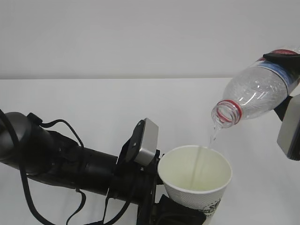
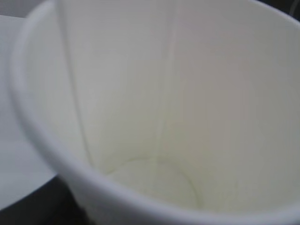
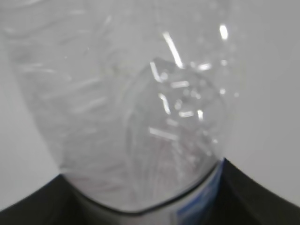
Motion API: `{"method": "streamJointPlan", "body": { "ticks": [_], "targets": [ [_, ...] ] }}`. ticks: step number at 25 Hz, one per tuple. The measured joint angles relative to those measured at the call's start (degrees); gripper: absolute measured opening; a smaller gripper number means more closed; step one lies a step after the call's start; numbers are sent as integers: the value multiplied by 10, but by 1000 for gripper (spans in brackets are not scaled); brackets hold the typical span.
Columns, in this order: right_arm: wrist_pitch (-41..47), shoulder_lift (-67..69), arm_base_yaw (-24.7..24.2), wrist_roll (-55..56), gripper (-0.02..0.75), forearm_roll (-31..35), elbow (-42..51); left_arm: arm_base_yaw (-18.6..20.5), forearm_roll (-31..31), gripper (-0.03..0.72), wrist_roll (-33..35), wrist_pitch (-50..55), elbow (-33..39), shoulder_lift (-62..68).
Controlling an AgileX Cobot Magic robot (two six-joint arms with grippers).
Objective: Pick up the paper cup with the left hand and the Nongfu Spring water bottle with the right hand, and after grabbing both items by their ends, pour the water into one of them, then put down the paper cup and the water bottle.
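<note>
The white paper cup (image 1: pixel 194 180) stands upright at the lower middle of the exterior view, with my left gripper (image 1: pixel 180 213) shut on its lower part. In the left wrist view the paper cup (image 2: pixel 197 93) fills the frame and hides all but a bit of black jaw at the lower left. Above and to the right, the clear Nongfu Spring water bottle (image 1: pixel 255 91) tilts mouth-down toward the cup, and my right gripper (image 1: pixel 289 77) is shut on its labelled end. A thin stream of water (image 1: pixel 214 135) falls from the red-ringed mouth into the cup, and water (image 2: pixel 154 183) pools at the bottom. The bottle (image 3: pixel 122 93) also fills the right wrist view, between black jaws.
A white table (image 1: pixel 93 108) runs back to a pale wall. The left arm (image 1: pixel 56 161), black with looping cables and a grey box module (image 1: pixel 147 140), lies across the lower left. A second grey module (image 1: pixel 290 126) sits at the right edge.
</note>
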Motion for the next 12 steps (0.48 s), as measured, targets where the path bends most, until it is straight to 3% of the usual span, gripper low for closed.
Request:
{"method": "streamJointPlan", "body": {
  "ticks": [12],
  "targets": [
    [0, 0, 0, -6, 459, 2, 0, 0, 1, 513, 0, 0, 0, 0]
  ]
}}
